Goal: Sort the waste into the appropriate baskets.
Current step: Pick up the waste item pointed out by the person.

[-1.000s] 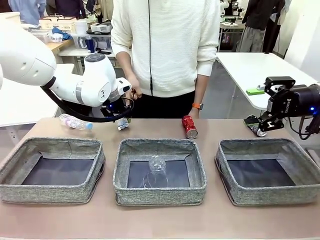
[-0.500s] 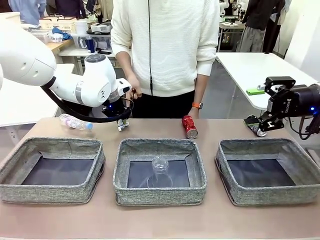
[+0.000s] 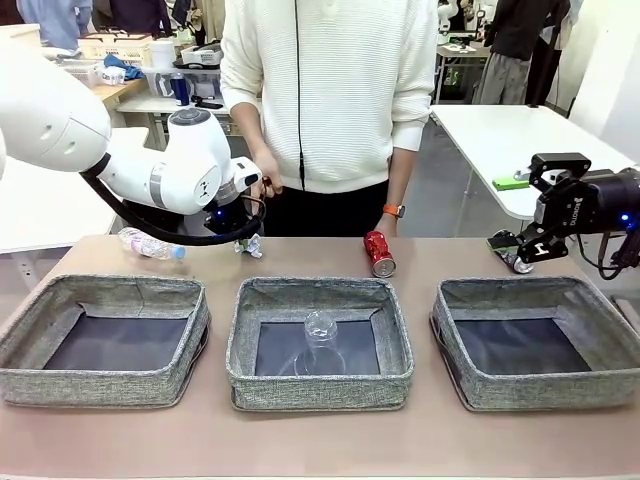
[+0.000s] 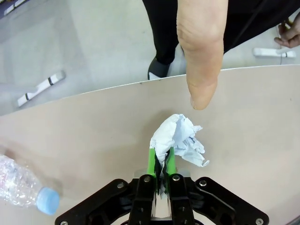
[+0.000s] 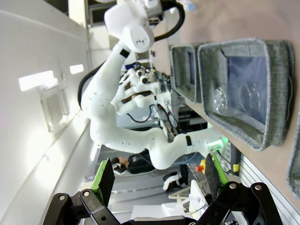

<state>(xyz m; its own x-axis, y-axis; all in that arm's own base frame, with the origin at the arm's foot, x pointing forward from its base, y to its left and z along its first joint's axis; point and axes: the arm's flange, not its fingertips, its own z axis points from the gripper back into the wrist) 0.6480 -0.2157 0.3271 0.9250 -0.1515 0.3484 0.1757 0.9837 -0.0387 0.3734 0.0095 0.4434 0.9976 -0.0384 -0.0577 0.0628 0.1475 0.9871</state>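
Observation:
My left gripper (image 4: 160,158) is shut on a small crumpled white paper ball (image 4: 178,138) near the table's far edge, just below a person's hand (image 4: 201,51). From the front, the left gripper (image 3: 244,238) holds the paper ball (image 3: 251,246) behind the middle basket (image 3: 320,386). A clear plastic cup (image 3: 320,338) lies in that basket. The clear bottle (image 3: 150,243) lies behind the left basket (image 3: 100,386). A red can (image 3: 379,253) lies at the far middle. A dark blue can (image 3: 510,250) lies behind the right basket (image 3: 540,392), beside my right gripper (image 3: 538,246). The right gripper (image 5: 158,179) is open with nothing between its fingers.
A person in a white sweater (image 3: 330,90) stands at the far side, one hand close to my left gripper. The bottle's blue cap (image 4: 48,202) lies to the left of the left fingers. White side tables (image 3: 520,140) stand beyond the table on the right.
My left gripper has shut on the paper ball. The cup in the middle basket has shifted and settled. The right arm has not moved.

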